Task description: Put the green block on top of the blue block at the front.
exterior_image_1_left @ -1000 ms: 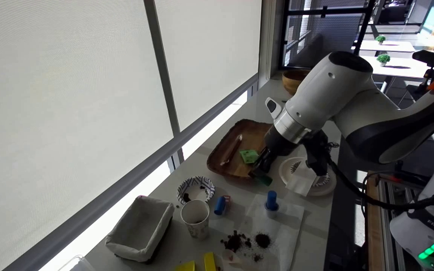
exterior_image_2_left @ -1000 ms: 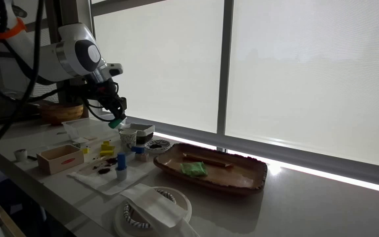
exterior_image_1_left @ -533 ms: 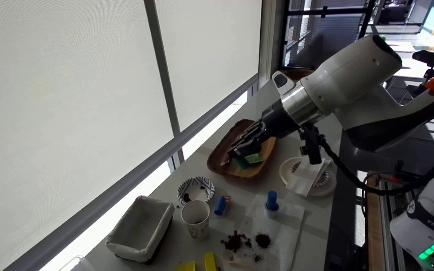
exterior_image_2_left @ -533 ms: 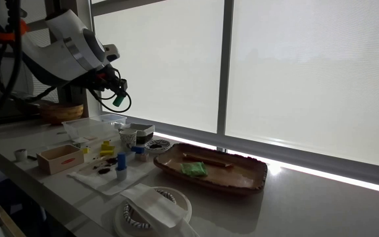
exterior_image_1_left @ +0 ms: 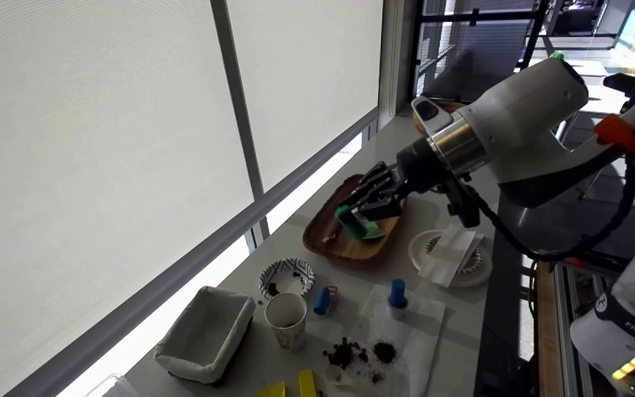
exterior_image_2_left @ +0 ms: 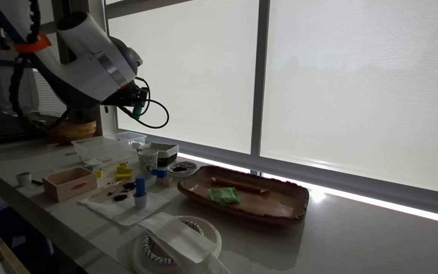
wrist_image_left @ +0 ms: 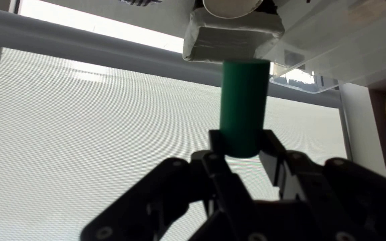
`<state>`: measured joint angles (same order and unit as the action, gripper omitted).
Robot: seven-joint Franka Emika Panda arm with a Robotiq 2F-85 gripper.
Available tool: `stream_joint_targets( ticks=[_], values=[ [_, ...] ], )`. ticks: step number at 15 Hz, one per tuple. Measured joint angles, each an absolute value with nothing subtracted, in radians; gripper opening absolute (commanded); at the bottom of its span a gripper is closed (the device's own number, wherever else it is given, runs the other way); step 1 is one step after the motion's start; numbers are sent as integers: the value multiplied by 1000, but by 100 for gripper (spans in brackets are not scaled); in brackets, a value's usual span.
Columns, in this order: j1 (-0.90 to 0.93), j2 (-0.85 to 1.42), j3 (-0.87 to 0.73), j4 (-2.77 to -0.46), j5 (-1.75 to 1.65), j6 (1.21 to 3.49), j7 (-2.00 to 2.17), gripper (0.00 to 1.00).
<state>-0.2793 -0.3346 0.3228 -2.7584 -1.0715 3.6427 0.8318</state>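
Green block point(wrist_image_left: 245, 103) is clamped by one end in my hand point(wrist_image_left: 242, 142), high above the bench point(exterior_image_2_left: 356, 232); released tilted on the narrow upright blue block point(exterior_image_2_left: 140, 185) I take as target, below the hand, it could topple.

We log: green block point(wrist_image_left: 245, 103), blue block point(exterior_image_2_left: 140, 186), black gripper point(wrist_image_left: 242, 142), brown tray point(exterior_image_2_left: 274, 207), white bowl point(exterior_image_1_left: 284, 267) with dark geometric pattern.
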Motion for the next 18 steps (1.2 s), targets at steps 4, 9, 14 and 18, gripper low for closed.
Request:
stream_joint_targets(
  ticks=[4,9,14,18],
  values=[
    [-273,-334,320,-2756,-1071,3643,832,33],
    [-285,-328,316,-2755,-1076,3644,828,8],
    [-441,-253,298,-2756,-1078,3868,794,8],
    [-545,-141,280,-2757,-1129,4079,690,8]
  ],
)
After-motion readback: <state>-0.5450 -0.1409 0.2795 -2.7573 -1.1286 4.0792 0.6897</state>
